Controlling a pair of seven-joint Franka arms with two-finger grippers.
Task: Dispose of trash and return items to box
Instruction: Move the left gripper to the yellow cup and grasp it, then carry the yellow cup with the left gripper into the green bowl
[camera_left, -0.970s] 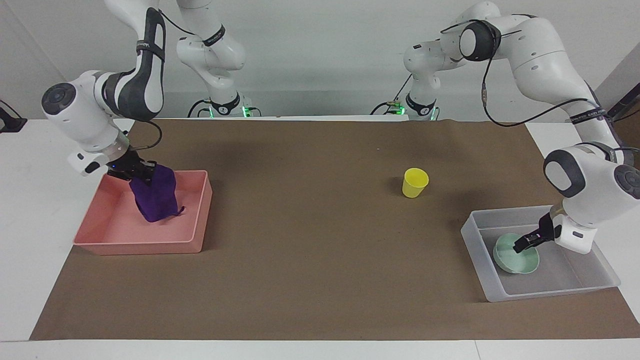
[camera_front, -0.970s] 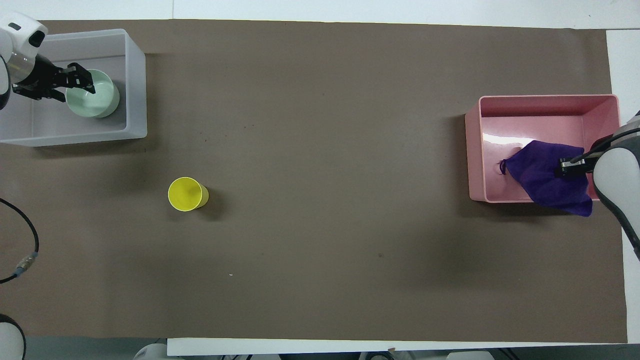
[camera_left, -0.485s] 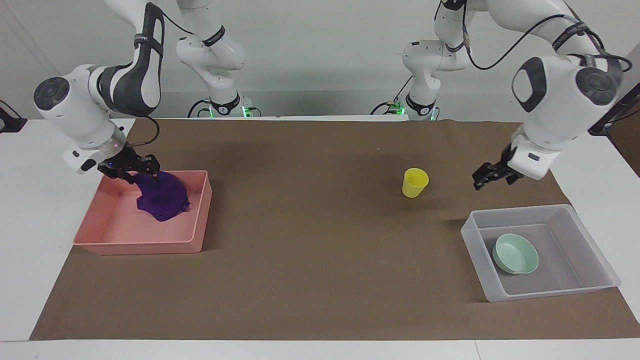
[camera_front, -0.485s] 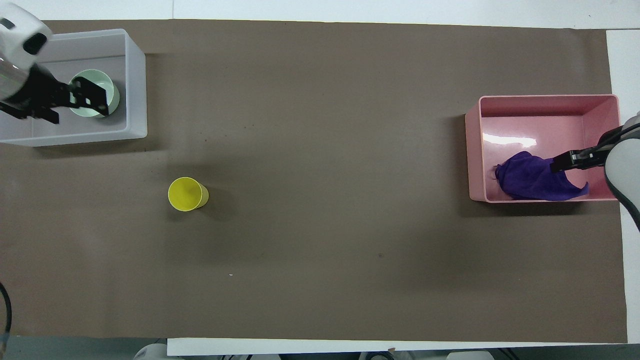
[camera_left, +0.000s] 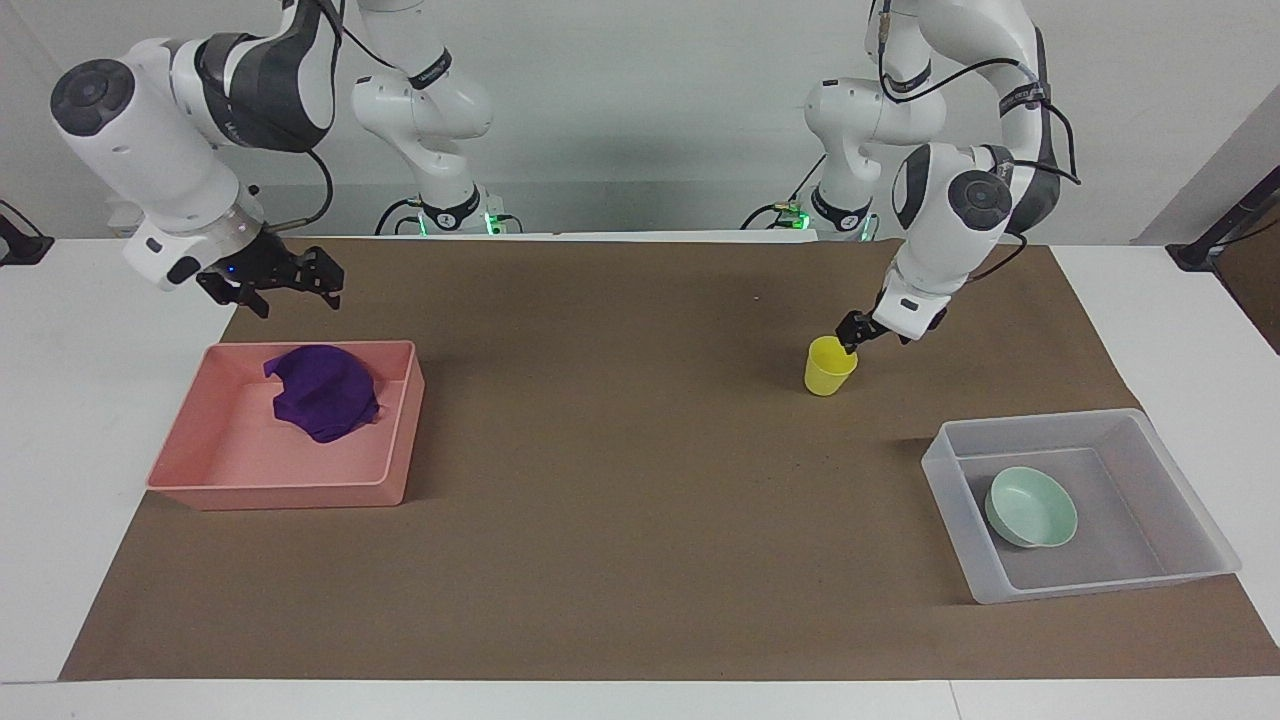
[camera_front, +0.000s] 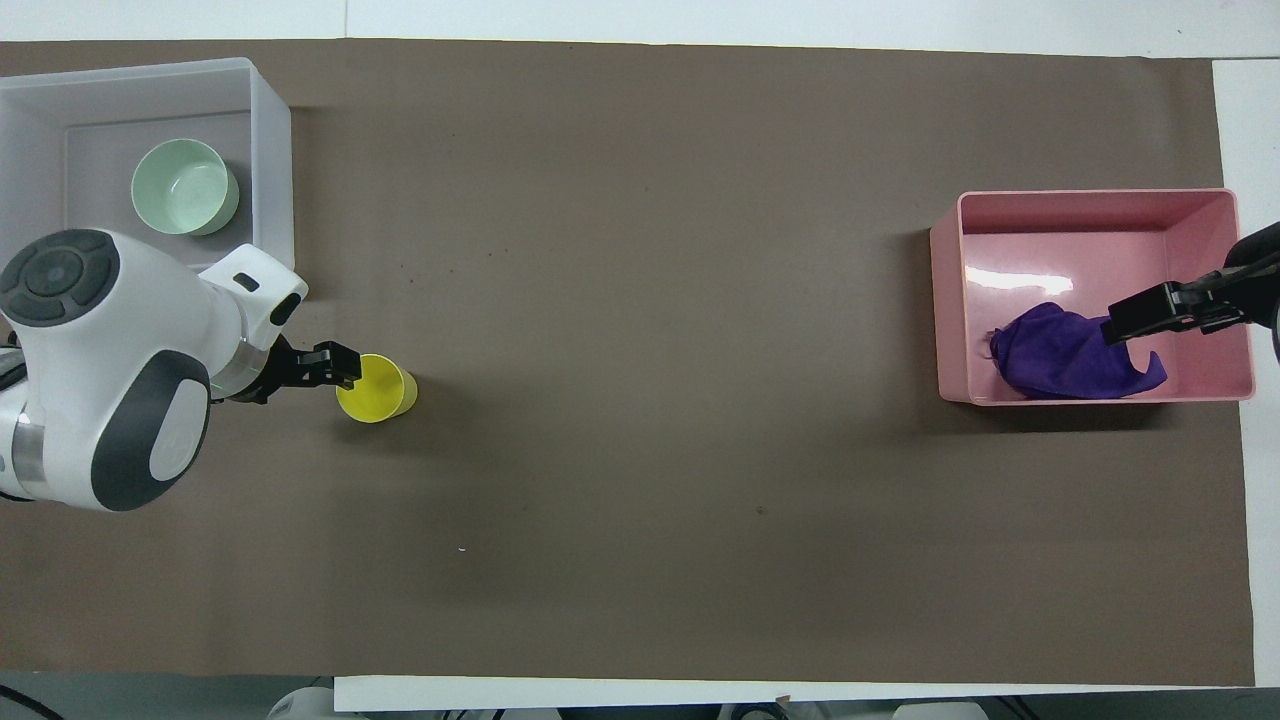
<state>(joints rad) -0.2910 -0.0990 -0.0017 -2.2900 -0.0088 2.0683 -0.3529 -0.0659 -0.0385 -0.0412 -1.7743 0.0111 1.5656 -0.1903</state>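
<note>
The purple rag (camera_left: 325, 392) lies crumpled in the pink bin (camera_left: 250, 470), also seen in the overhead view (camera_front: 1065, 352). My right gripper (camera_left: 290, 285) is open and empty, raised over the bin. The yellow cup (camera_left: 828, 368) stands upright on the brown mat (camera_front: 378, 390). My left gripper (camera_left: 850, 335) is open at the cup's rim, on the left side in the overhead view. The mint-green bowl (camera_left: 1032, 508) sits in the clear box (camera_left: 1180, 575), which also shows in the overhead view (camera_front: 270, 150).
The brown mat (camera_left: 620, 480) covers the table between the two bins. The left arm's white body (camera_front: 110, 370) hangs over the mat beside the clear box. The pink bin stands at the right arm's end.
My right gripper let go of the rag, which dropped into the pink bin, and rose. My left gripper left the bowl in the clear box and moved to the yellow cup's rim.
</note>
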